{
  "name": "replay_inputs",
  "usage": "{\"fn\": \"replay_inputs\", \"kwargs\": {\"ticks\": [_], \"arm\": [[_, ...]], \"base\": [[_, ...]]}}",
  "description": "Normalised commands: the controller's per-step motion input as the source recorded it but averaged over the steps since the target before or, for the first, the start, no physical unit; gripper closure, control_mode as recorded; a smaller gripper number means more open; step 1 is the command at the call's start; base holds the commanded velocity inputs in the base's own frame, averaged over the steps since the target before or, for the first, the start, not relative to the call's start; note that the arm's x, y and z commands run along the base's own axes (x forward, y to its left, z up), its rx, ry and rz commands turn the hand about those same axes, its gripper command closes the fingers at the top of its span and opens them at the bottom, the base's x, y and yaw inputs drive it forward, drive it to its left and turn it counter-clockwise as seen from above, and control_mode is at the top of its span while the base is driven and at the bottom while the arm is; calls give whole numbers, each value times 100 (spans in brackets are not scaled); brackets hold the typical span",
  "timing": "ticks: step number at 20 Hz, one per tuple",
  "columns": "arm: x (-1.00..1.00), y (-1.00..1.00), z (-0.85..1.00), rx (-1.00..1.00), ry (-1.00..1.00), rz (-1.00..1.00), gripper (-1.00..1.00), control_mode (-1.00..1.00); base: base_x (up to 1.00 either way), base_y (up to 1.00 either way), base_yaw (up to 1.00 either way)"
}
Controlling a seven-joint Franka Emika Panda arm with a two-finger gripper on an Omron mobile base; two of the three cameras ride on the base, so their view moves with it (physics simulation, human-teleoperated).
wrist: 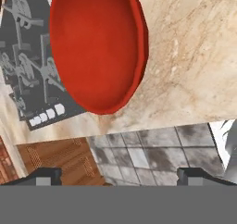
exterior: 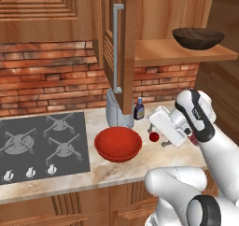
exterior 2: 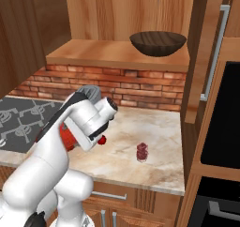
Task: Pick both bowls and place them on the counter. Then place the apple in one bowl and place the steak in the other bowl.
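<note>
Two dark fingertips (wrist: 44, 176) stand wide apart with nothing between them: the gripper (wrist: 120, 176) is released and hangs above the counter's (exterior: 140, 166) front edge, looking along the red bowl (exterior: 118, 144). That bowl sits on the marble just beside the stovetop (exterior: 42, 145). The apple (exterior: 153, 136) lies on the counter to the bowl's right, close under the hand. The steak (exterior 2: 142, 151) rests farther right on the worktop. Up on the wooden shelf (exterior 2: 117, 55) sits the dark brown bowl (exterior 2: 158, 42). A small dark bottle (exterior: 138, 109) stands near the brick wall.
</note>
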Motion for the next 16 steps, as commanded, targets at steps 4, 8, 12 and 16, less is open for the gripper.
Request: {"fn": "replay_inputs", "kwargs": {"ticks": [4,8,12,16], "arm": [[-23,-16,44,0,-6,0,-100,-100],[-24,-21,38,0,-8,-7,-100,-100],[-31,-17,35,0,-13,-13,-100,-100],[-31,-11,37,0,-19,-22,-100,-100]], "base": [[0,0,0],[0,0,0],[0,0,0],[0,0,0]]}}
